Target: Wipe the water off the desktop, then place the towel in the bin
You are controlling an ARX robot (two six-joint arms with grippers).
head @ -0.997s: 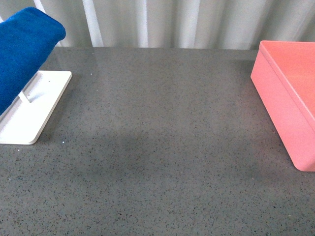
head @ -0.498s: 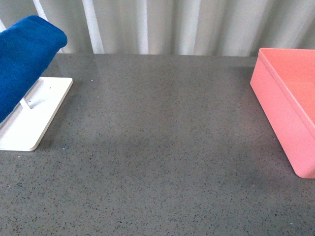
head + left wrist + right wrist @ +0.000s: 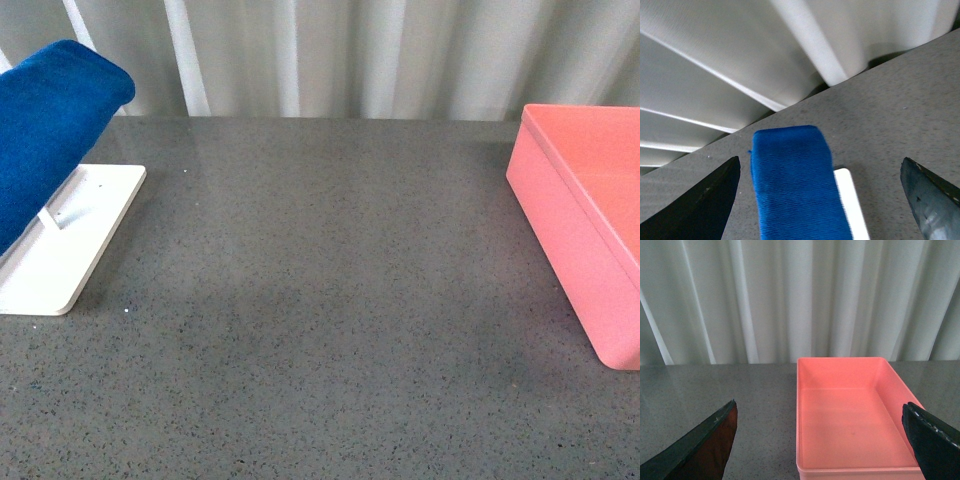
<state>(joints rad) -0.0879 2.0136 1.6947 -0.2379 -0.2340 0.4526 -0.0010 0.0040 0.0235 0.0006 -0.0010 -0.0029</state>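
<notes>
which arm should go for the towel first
Probably left. Its wrist view faces the towel draped on the white rack, open jaws on either side; the right wrist faces the bin across the desktop.

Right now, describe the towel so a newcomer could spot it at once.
Start with the dark grey speckled desktop in front of the pale curtain. At its left edge stands a flat white rack base, and the towel hangs draped above it. It is the only royal-blue, fuzzy thing; the bin opposite is smooth salmon pink.
</notes>
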